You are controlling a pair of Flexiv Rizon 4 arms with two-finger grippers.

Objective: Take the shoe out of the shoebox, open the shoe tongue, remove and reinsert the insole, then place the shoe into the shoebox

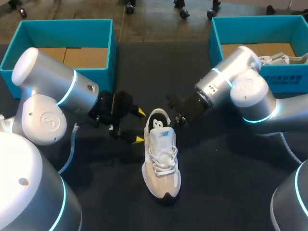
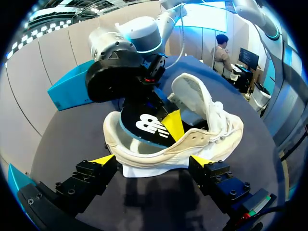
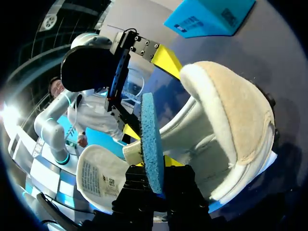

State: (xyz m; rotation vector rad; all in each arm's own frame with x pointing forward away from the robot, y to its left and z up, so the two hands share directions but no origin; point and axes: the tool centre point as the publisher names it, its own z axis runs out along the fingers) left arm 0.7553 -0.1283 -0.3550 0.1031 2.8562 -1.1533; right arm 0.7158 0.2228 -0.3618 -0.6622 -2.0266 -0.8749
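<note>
From above, a cream mesh-and-suede sneaker (image 1: 162,163) lies on the dark matte counter (image 1: 231,183), its rounded toe near and its heel far. The left gripper (image 1: 138,126) sits just beside the heel's left side with its fingers apart. The right gripper (image 1: 177,117) is at the heel's right rim. At the far left stands a teal cardboard shoebox (image 1: 67,32), and at the far right a second teal shoebox (image 1: 255,29) holding another pale shoe (image 1: 279,59).

At the left wrist, the two yellow-tipped fingers (image 2: 103,159) spread wide, and the sneaker's curved heel wall is just ahead of them. The padded tongue (image 2: 192,94) stands lifted over loose white laces. A flat black insole (image 2: 144,126) with a thin blue edge tilts up out of the opening, with one yellow tip of the right gripper lying on it.

At the right wrist, the insole shows edge-on as a thin, rough blue slab. The black fingers (image 3: 180,185) are clamped on it from both sides. Beyond it rises the thick, napped tan heel lining (image 3: 226,110).
</note>
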